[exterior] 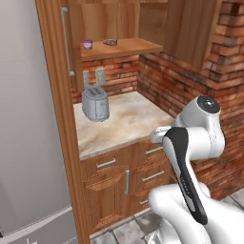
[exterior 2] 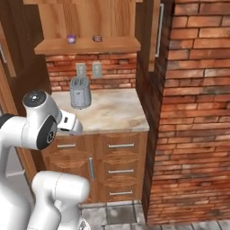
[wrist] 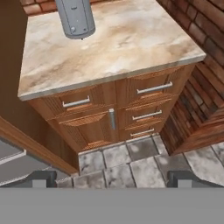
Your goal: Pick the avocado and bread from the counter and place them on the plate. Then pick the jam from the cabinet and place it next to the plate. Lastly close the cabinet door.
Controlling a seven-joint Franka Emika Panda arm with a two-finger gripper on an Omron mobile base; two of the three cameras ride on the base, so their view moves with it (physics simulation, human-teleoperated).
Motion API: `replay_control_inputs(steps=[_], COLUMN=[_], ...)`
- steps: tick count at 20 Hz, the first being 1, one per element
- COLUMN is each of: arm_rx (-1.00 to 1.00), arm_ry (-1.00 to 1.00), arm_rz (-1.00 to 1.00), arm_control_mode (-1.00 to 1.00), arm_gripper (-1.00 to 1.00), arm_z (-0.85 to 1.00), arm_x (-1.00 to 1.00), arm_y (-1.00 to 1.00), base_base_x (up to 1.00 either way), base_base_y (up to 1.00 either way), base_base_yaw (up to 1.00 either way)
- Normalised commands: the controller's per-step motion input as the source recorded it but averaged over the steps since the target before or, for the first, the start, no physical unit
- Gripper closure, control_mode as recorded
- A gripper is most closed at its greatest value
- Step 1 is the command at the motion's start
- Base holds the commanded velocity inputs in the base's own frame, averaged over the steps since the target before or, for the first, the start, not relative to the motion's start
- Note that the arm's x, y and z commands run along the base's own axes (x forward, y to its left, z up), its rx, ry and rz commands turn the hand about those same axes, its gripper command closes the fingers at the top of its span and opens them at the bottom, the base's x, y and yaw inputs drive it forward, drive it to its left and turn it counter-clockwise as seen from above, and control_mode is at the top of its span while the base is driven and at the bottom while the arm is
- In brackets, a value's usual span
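Observation:
The counter (exterior: 128,125) (exterior 2: 112,112) (wrist: 118,43) is a beige stone worktop over wooden drawers. In the open cabinet above it, a small purple jar, likely the jam (exterior: 87,44) (exterior 2: 71,39), stands on the shelf beside a small dark item (exterior: 110,42) (exterior 2: 97,38). The cabinet door (exterior: 190,28) (exterior 2: 153,31) stands open. My gripper (wrist: 112,178) is open and empty, held high over the floor in front of the drawers and looking down. Avocado, bread and plate are out of view.
A grey toaster (exterior: 95,104) (exterior 2: 80,92) (wrist: 76,17) stands at the counter's back left. A brick wall (exterior: 190,95) (exterior 2: 197,112) bounds the right side. A tall wooden panel (exterior: 57,119) and a grey fridge (exterior: 24,119) stand on the left.

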Motion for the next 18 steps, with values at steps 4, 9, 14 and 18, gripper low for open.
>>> replay_control_inputs(steps=[4, 9, 14, 18], arm_rx=[0.00, 0.00, 0.00, 0.00], arm_ry=[0.00, 0.00, 0.00, 0.00], arm_rz=[0.00, 0.00, 0.00, 0.00], arm_control_mode=[1.00, 1.00, 1.00, 1.00], arm_gripper=[-1.00, -1.00, -1.00, -1.00], arm_z=[0.00, 0.00, 0.00, 0.00], arm_x=[0.00, 0.00, 0.00, 0.00], arm_y=[0.00, 0.00, 0.00, 0.00], base_base_x=[0.63, 0.58, 0.51, 0.28], base_base_y=[-0.22, -0.21, -0.21, -0.12], base_base_yaw=[0.14, 0.13, 0.14, 0.14])
